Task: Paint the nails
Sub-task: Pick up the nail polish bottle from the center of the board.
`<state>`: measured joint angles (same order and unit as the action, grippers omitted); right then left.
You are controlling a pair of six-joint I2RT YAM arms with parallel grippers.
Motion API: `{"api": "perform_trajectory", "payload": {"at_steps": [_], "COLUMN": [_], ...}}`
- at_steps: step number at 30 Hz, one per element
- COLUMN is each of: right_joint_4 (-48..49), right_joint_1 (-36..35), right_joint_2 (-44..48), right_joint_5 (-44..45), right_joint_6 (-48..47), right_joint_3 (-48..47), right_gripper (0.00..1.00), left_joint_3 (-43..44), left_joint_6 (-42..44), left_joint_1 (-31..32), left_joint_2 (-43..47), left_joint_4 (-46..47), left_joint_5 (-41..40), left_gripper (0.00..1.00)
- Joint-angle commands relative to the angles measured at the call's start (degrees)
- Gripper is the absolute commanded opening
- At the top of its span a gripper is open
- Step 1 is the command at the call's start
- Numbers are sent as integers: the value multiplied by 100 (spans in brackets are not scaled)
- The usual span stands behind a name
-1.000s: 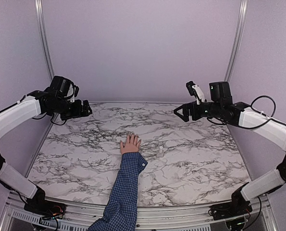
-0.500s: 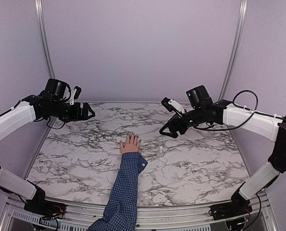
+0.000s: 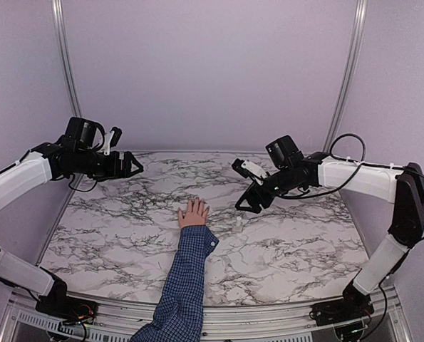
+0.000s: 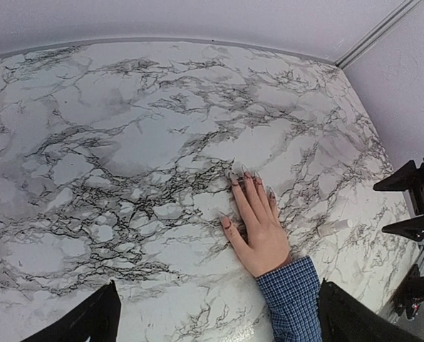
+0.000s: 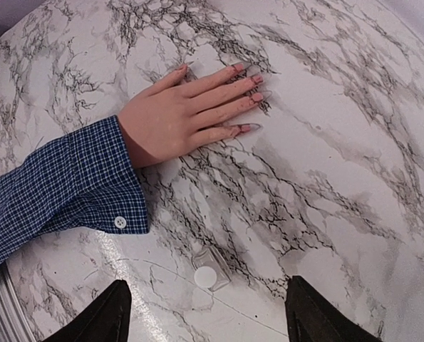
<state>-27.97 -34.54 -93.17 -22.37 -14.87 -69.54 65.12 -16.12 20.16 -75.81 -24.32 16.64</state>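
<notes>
A small light-skinned hand (image 3: pixel 193 213) in a blue checked sleeve (image 3: pixel 187 274) lies flat on the marble table, fingers pointing away. Its nails (image 5: pixel 254 96) look pinkish in the right wrist view and also show in the left wrist view (image 4: pixel 244 178). My right gripper (image 3: pixel 249 201) hovers open and empty just right of the hand, and its own view (image 5: pixel 208 320) looks down on table beside the sleeve cuff. My left gripper (image 3: pixel 130 166) is open and empty, raised at the table's far left, and in its own view (image 4: pixel 219 328) it sits well back from the hand (image 4: pixel 258 228).
A small clear bottle with a white round cap (image 5: pixel 210 271) lies on the marble right of the cuff, between my right fingers in that view; it also shows faintly in the left wrist view (image 4: pixel 333 228). Pale purple walls enclose the marble table (image 3: pixel 283 235).
My right arm has swung left and down, from the far right toward the hand. My left arm shifted slightly forward, then held still. The hand has not moved.
</notes>
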Motion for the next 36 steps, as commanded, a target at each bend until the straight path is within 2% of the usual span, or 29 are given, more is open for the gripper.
{"api": "perform_trajectory", "payload": {"at_steps": [1, 12, 24, 36], "right_joint_4": [-193, -378, -486, -474], "right_joint_1": [-74, -173, -267, -478], "right_joint_2": [-272, -700, -1044, -1045], "right_joint_5": [-17, 19, 527, 726], "right_joint_6": [-216, -270, -213, -185], "right_joint_3": [-239, -356, -719, -504], "right_gripper": [71, 66, 60, 54], "left_joint_3": [-80, -105, -109, -113], "left_joint_6": [10, -34, -49, -82], "left_joint_1": [22, 23, 18, 23], "left_joint_2": [124, 45, -20, -50], "left_joint_4": [142, 168, 207, 245], "left_joint_5": [172, 190, 156, 166], "left_gripper": [99, 99, 99, 99]}}
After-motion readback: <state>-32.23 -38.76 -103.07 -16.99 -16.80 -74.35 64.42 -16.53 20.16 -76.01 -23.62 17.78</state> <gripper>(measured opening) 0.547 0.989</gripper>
